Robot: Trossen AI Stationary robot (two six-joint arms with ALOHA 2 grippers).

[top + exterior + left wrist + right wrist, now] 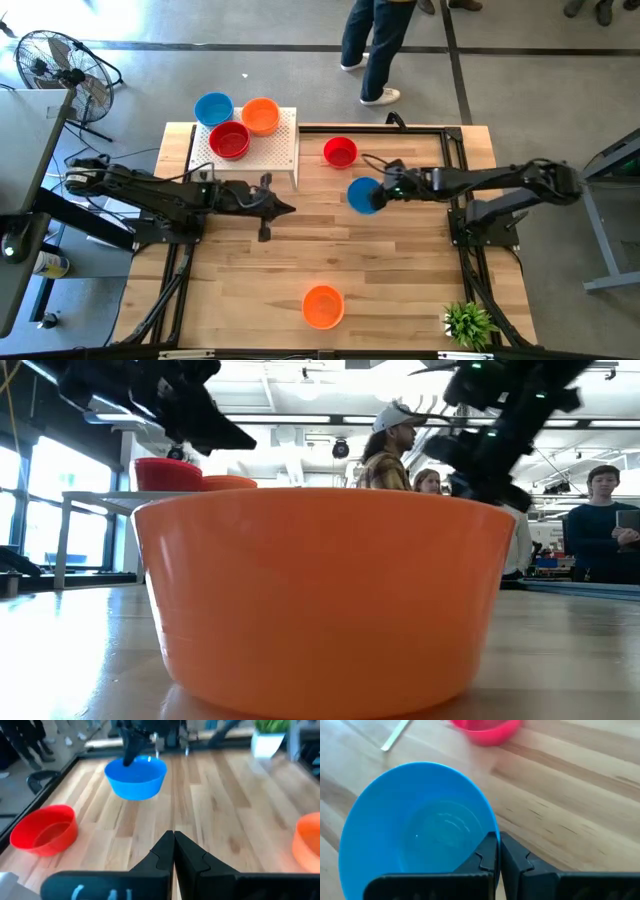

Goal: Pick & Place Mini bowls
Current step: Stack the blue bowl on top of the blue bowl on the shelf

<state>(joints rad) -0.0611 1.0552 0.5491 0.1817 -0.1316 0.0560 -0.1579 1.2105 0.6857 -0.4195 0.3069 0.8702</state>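
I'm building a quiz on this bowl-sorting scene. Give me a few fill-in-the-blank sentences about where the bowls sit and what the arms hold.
1. The right gripper is shut on the rim of a ____ bowl.
2. The white stand carries ____ bowls.
3. The bowl nearest the plant is ____.
4. The left gripper is shut and holds ____.

Missing words: blue; three; orange; nothing

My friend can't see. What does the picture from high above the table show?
The right tool is shut on the rim of a blue bowl at mid-table, near a red bowl. The left tool is shut and empty. Three bowls sit on a white stand.
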